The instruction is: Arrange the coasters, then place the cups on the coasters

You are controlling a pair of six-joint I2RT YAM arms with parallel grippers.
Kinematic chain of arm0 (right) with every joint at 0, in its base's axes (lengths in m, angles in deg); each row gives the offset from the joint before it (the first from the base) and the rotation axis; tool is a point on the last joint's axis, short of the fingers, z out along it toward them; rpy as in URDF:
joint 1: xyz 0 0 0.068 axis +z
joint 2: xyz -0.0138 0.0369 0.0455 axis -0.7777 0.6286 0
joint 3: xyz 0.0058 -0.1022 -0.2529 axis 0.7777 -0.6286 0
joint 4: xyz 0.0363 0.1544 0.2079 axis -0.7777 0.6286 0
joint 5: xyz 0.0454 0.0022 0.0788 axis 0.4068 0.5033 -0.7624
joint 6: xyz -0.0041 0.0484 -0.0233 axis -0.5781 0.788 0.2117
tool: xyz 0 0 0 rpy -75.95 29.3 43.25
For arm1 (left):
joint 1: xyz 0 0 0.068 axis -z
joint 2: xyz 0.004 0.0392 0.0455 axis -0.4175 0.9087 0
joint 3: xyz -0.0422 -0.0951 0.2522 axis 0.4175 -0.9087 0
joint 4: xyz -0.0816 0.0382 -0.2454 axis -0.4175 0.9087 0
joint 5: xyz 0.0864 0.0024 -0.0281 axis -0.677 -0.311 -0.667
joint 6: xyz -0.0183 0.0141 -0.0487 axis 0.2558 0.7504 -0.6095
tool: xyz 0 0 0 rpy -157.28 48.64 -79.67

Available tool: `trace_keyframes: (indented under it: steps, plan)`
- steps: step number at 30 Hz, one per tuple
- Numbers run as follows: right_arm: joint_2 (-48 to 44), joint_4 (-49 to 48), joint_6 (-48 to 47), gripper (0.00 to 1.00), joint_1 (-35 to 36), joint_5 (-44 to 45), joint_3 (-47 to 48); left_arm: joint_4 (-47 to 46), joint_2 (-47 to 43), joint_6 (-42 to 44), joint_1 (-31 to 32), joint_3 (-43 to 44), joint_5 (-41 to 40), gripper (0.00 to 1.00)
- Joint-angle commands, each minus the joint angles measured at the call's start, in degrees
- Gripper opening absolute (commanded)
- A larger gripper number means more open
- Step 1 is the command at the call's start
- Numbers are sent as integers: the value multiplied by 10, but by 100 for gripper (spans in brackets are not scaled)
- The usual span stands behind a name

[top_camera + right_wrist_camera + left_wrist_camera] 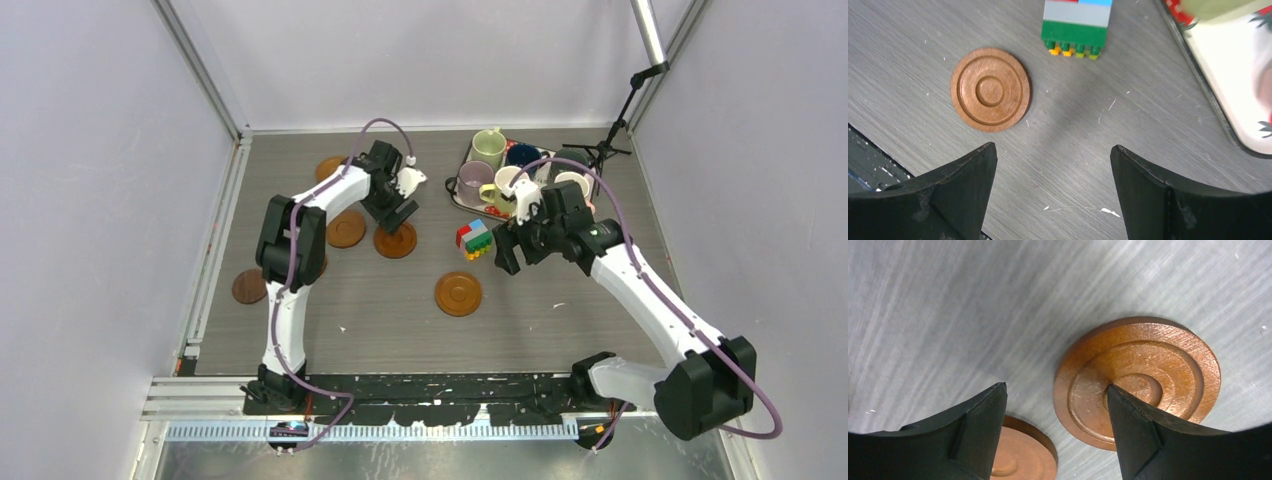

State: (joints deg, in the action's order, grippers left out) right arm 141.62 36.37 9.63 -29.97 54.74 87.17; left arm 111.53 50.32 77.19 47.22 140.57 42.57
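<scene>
The left gripper [400,212] hangs low over the table [560,330]. Its two black fingers [983,425] are spread apart with nothing between them. In its wrist view, one finger overlaps the near edge of a reddish-brown coaster [1138,375]. Whether the finger touches that disc cannot be told. A second coaster [1020,457] peeks out beside the other finger. The right gripper [505,252] is spread wide and empty above bare tabletop.

Read the overhead view as a clock face with twelve at the far wall. The left gripper sits at about eleven. More coasters lie around it from eleven round to nine, among them a dark coaster [249,286] at nine. A lone coaster [458,294] lies near the centre, between seven and eight o'clock from the right gripper. A multicoloured block toy [474,239] stands just at that gripper's nine-to-ten, between the two grippers. The cups [489,146] crowd a strawberry-print tray [1218,80] at one o'clock, just beyond the right gripper.
</scene>
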Motion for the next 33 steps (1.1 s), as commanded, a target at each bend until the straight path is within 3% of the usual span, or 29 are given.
trace_keyframes:
  steps: [1,5,11,17,28,33]
  plan:
    - [-43,-54,14,88,-12,8,-6,-38,44,-16,0,55,-67,73]
    - [-54,-62,17,88,-18,10,-11,-37,95,-33,-12,131,-118,68]
    - [-55,-66,14,88,-21,0,-18,-48,169,-87,-41,247,-101,66]
    - [-54,-63,13,88,-22,-4,-17,2,260,-81,-45,401,-125,66]
    - [-41,-60,12,88,-23,-9,-15,-35,285,-77,-56,433,-118,67]
    - [-40,-60,12,88,-24,-9,-15,-32,313,-80,-57,489,-123,69]
